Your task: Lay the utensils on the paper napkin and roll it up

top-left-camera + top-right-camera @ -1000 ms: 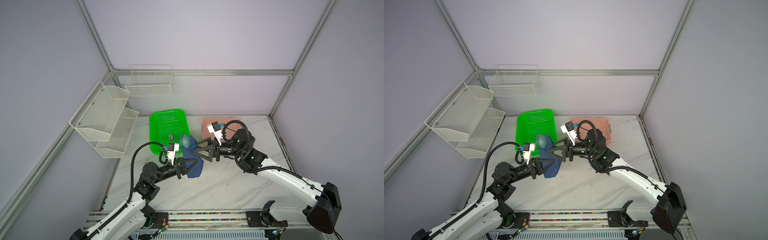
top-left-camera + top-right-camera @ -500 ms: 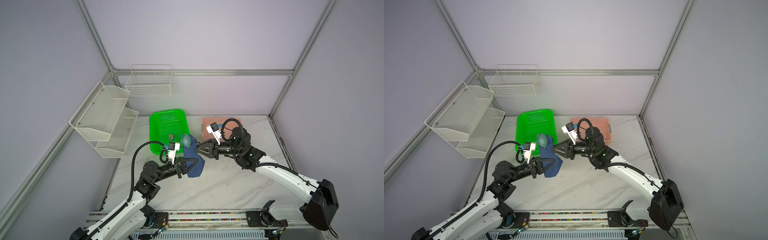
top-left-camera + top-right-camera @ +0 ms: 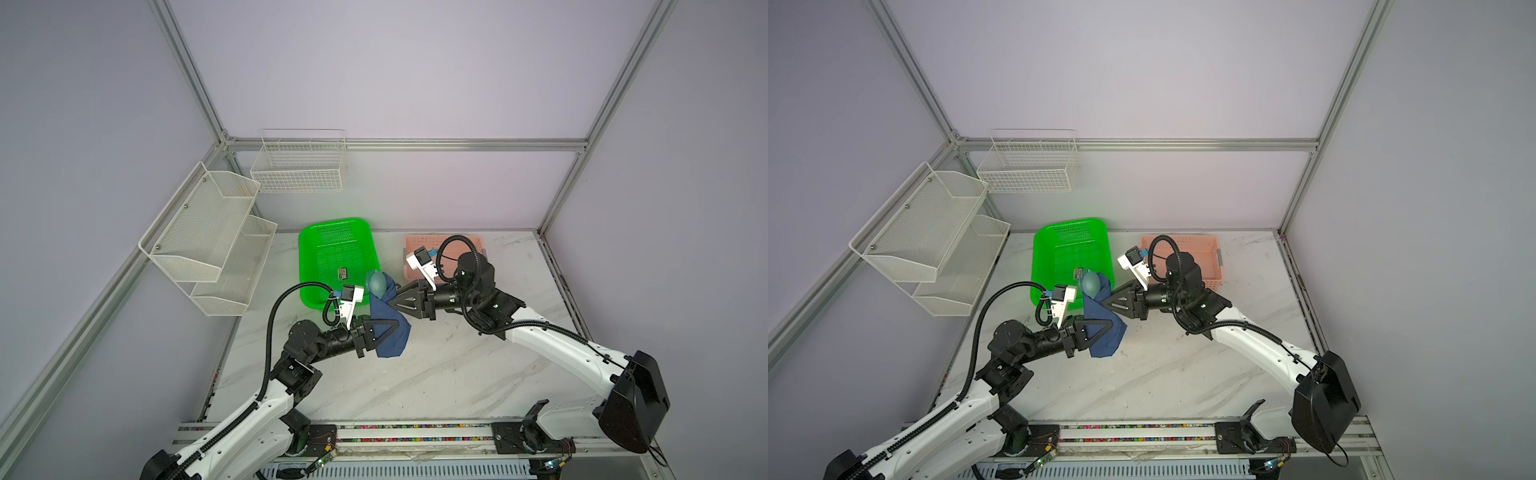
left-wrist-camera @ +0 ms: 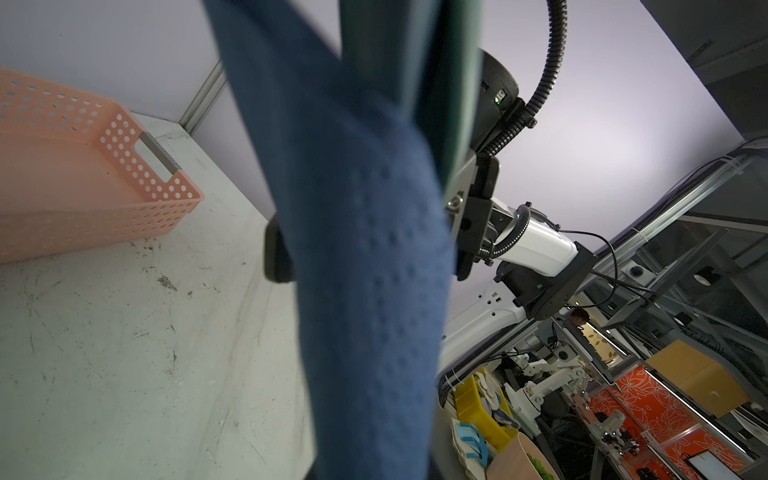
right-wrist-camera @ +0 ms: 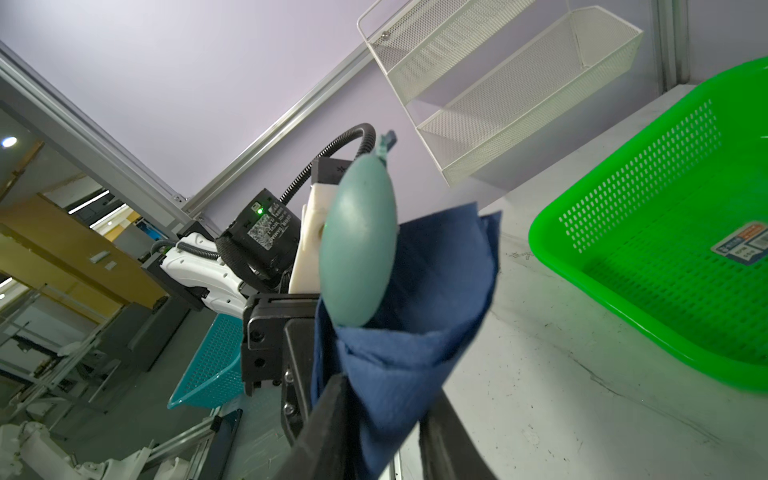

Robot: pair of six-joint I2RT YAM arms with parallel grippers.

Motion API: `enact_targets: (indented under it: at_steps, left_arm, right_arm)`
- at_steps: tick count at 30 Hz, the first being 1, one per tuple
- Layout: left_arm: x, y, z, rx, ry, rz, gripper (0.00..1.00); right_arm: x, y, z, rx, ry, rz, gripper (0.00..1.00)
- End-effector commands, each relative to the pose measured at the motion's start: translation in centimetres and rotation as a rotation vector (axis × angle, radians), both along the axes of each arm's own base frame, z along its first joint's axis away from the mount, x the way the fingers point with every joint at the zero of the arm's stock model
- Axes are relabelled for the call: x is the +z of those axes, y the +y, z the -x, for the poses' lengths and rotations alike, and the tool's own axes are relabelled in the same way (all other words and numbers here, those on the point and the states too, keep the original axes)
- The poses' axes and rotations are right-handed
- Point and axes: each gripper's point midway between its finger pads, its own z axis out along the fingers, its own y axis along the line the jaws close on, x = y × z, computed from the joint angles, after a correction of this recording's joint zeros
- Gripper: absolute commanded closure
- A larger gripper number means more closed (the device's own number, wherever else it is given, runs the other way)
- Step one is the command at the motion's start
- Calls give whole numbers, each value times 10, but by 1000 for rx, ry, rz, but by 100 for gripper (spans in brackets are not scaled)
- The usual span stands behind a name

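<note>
The dark blue paper napkin [image 3: 390, 338] [image 3: 1105, 341] is wrapped into a loose bundle and held upright above the table. A teal spoon bowl [image 3: 377, 284] [image 3: 1091, 282] [image 5: 357, 245] sticks out of its upper end. The other utensils are hidden inside, apart from dark teal handles [image 4: 436, 62] in the left wrist view. My left gripper [image 3: 395, 330] [image 3: 1115, 328] is shut on the bundle's lower part. My right gripper [image 3: 390, 305] [image 3: 1104, 302] [image 5: 386, 432] is closing on the napkin [image 5: 415, 332] higher up, just below the spoon bowl. The napkin [image 4: 365, 270] fills the middle of the left wrist view.
A green basket [image 3: 336, 249] holding a small printed card [image 3: 343, 273] stands right behind the bundle. A pink basket [image 3: 1187, 257] sits behind the right arm. White mesh shelves [image 3: 208, 237] and a wire basket [image 3: 299, 162] hang on the walls. The marble table [image 3: 415, 374] lies below.
My right gripper has moved down at the bundle and its jaws have narrowed onto the napkin. The left gripper has stayed put with the bundle in it.
</note>
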Motion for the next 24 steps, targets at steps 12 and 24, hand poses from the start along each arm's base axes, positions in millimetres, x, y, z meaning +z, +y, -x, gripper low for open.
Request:
enact_targets:
  at_steps: [12, 24]
  left_arm:
    - [63, -7, 13, -83, -145, 87, 100]
    - [62, -13, 14, -108, -138, 81, 99]
  right_arm:
    - [16, 6, 14, 117, -17, -78, 65]
    - [19, 14, 19, 130, -3, -112, 75]
